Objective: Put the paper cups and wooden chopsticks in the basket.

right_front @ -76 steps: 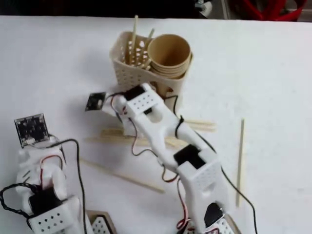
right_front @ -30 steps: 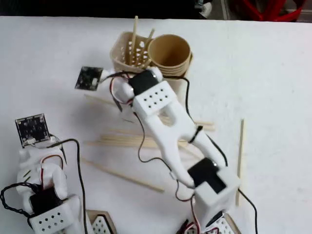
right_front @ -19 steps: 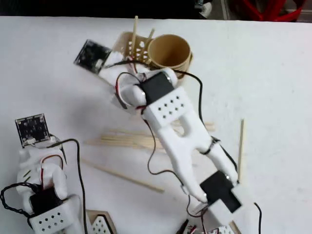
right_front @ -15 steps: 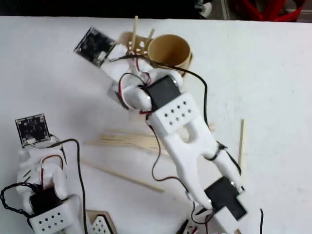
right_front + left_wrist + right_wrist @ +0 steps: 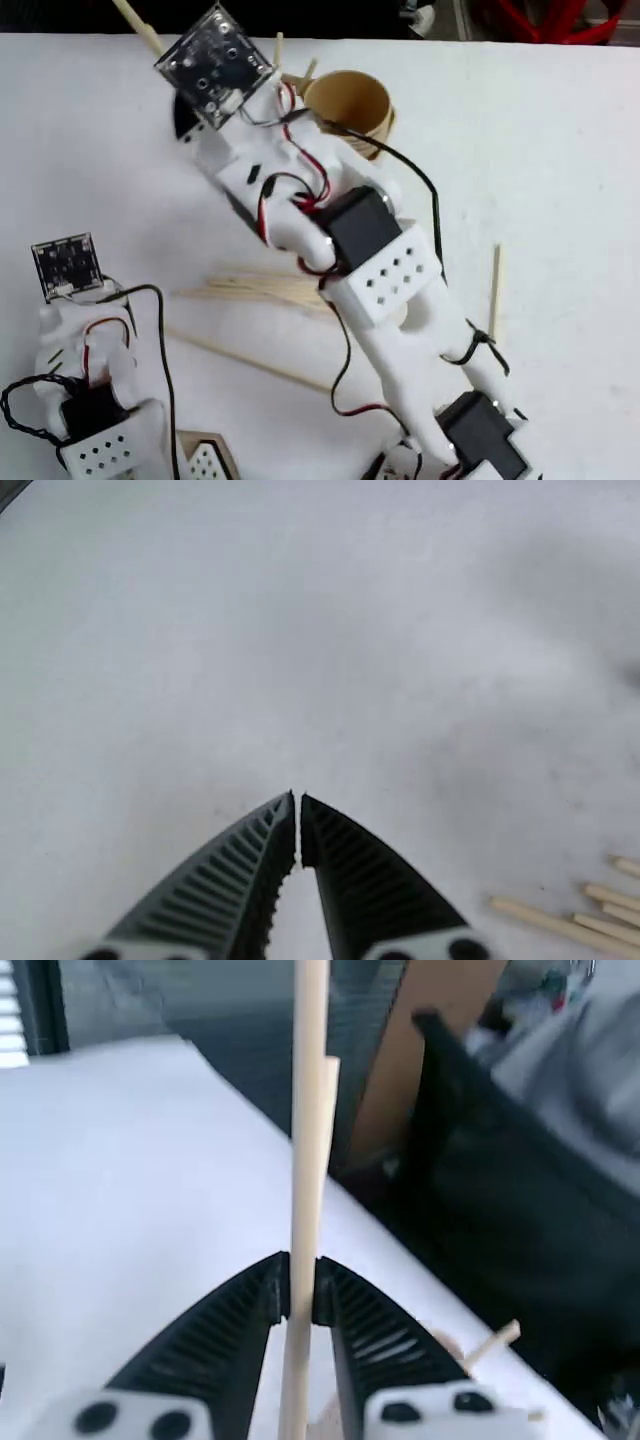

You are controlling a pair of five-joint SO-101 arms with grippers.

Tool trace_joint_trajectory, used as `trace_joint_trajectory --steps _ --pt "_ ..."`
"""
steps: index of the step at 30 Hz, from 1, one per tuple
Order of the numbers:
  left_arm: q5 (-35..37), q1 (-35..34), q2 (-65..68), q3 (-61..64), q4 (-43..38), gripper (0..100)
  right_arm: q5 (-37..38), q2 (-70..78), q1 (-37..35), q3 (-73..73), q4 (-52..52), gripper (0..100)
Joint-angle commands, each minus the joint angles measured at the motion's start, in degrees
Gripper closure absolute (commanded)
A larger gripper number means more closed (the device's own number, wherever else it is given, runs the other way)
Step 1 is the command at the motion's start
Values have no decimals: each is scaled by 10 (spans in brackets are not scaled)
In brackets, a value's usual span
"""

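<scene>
My right gripper point(image 5: 300, 1295) is shut on two wooden chopsticks point(image 5: 308, 1110) that stand upright between its fingers. In the high view the right arm point(image 5: 385, 270) is raised over the basket, and the held chopsticks' ends poke out at the far left of it. The stacked paper cups point(image 5: 347, 102) sit in the basket, which the arm mostly hides. Two chopsticks point(image 5: 278, 46) stand up from it. A loose bundle of chopsticks point(image 5: 255, 288) lies mid-table. My left gripper point(image 5: 298, 832) is shut and empty, low over bare table, with chopstick ends point(image 5: 585, 910) off to its side.
A single chopstick point(image 5: 250, 360) lies slantwise near the left arm point(image 5: 90, 400), another chopstick point(image 5: 494, 290) lies at the right. The table's far edge runs just behind the basket. Dark clutter lies beyond that edge.
The right arm has lifted from the table beside the basket, swinging its wrist up and back with the chopsticks in its gripper. The left arm has stayed still.
</scene>
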Motion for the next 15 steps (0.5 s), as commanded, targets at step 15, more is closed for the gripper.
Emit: trace_joint_trajectory --steps 15 --pt "-30 -6 -7 6 -3 965 -4 58 103 -18 -250 980"
